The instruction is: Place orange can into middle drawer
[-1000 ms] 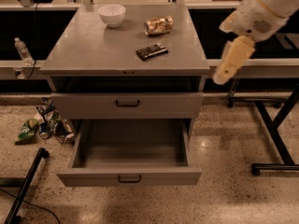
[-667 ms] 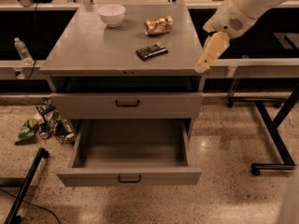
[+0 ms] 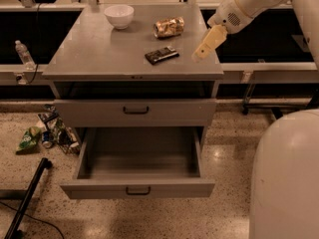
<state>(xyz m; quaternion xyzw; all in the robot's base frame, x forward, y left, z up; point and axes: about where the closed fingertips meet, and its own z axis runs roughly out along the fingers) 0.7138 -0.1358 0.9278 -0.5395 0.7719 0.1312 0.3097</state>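
Observation:
The orange can (image 3: 168,27) lies on its side on the grey cabinet top (image 3: 99,54), toward the back right. The middle drawer (image 3: 99,188) is pulled open below and its inside is bare. My gripper (image 3: 205,46) hangs from the white arm over the right part of the cabinet top. It is to the right of the can and nearer the front, apart from it, and holds nothing that I can see.
A white bowl (image 3: 119,15) stands at the back of the top and a flat dark packet (image 3: 161,55) lies near the middle. The upper drawer front (image 3: 89,112) is closed. A bottle (image 3: 23,54) and floor litter (image 3: 45,133) are on the left. My white arm (image 3: 286,173) fills the lower right.
The arm has swung left, carrying the gripper from beside the cabinet's right side to over the right part of the top, closer to the can.

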